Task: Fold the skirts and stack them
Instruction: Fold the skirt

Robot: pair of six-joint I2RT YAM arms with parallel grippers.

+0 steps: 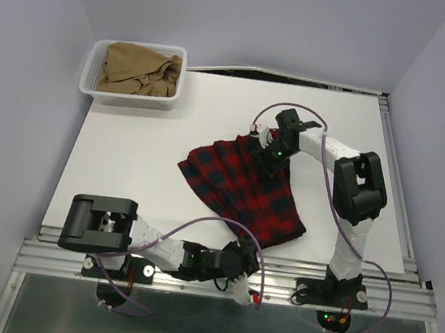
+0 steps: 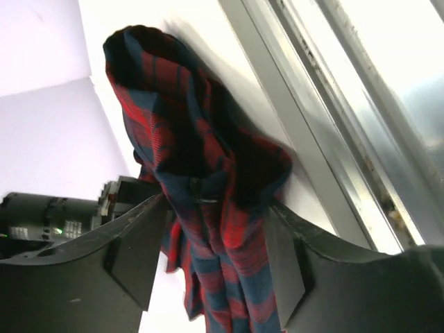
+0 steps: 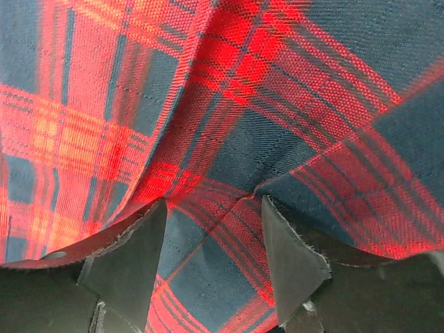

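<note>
The red-and-navy tartan skirt [image 1: 244, 190] lies spread on the white table [image 1: 141, 164], its flared hem toward the near edge. My left gripper [image 1: 245, 257] is at that near hem. In the left wrist view the left gripper [image 2: 215, 243] is open, and a bunched fold of the plaid [image 2: 208, 152] stands between its jaws. My right gripper [image 1: 277, 153] is over the skirt's middle. In the right wrist view it [image 3: 214, 243] is open, with the plaid cloth [image 3: 222, 104] filling the view and lying between its jaws. The tan-brown skirt [image 1: 136, 71] lies crumpled in the basket.
The white mesh basket [image 1: 99, 95] stands at the table's far left corner. A metal rail [image 1: 216, 276] runs along the near edge, also seen in the left wrist view [image 2: 333, 132]. Purple walls enclose the table on three sides.
</note>
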